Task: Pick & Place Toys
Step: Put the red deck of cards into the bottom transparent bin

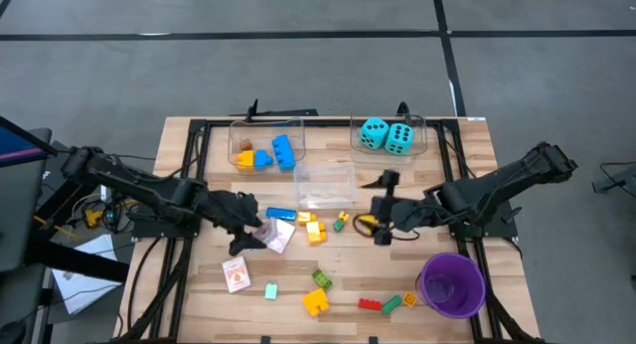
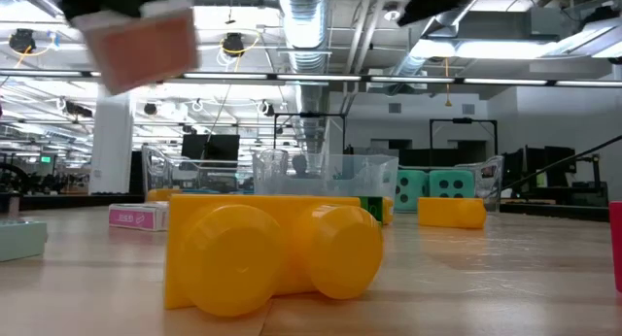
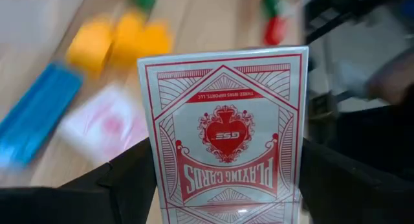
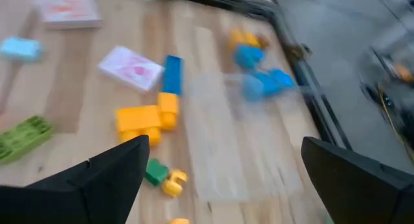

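Holding a card pack clamped upright, the left gripper hovers mid-bench — lifted clear for carrying, I'd guess. Right gripper moves nearby, fingers apart and empty — likely coming to take the card pack.

Card pack clamped between my left fingers: glossy printed card, red on white, smooth, a sheen near its lower edge. My fingers themselves: matt black plastic. Below them, table: pale wood planks, smooth, visible grain. Yellow brick close to the low camera: smooth plastic, soft shine. Ahead of my right fingers, bins: clear plastic, glossy. Purple cup: smooth plastic. Dice: turquoise, matt look.
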### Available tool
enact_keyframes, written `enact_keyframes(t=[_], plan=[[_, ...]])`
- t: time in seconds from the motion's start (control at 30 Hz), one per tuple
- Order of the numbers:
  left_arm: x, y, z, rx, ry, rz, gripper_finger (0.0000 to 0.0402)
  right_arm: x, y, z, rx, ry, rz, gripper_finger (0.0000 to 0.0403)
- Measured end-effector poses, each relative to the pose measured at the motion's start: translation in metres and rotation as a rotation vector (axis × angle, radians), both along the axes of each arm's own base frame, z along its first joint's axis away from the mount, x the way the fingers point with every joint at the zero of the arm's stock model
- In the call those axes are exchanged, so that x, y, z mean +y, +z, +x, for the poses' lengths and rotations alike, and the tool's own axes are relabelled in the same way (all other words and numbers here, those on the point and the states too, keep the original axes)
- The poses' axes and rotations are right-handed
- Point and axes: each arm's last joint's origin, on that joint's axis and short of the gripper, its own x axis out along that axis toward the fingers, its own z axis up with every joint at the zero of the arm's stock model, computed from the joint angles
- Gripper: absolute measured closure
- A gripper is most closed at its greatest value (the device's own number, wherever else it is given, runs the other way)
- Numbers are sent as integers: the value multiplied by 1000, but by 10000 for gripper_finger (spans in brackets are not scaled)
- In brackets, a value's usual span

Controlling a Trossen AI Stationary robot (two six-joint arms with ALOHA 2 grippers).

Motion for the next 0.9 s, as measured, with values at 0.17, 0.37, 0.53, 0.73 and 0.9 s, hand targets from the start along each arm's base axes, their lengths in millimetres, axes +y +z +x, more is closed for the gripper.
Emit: enact_keyframes(t=[0.17, 0.37, 0.53, 0.73, 0.9], plan=[[-4, 1, 13, -98, -90, 52, 100, 13, -12, 29, -9, 196, -105, 7], [-10, -10, 36, -157, -144, 107, 100, 23, -3, 49, -116, 289, -141, 7], [-9, -13, 57, -284, -198, 126, 100, 28, 4, 51, -158, 426, -55, 7], [-1, -17, 78, -407, -192, 144, 100, 32, 3, 53, -167, 468, -54, 7], [1, -15, 101, -479, -239, 113, 100, 38, -6, 65, -184, 521, -86, 7]])
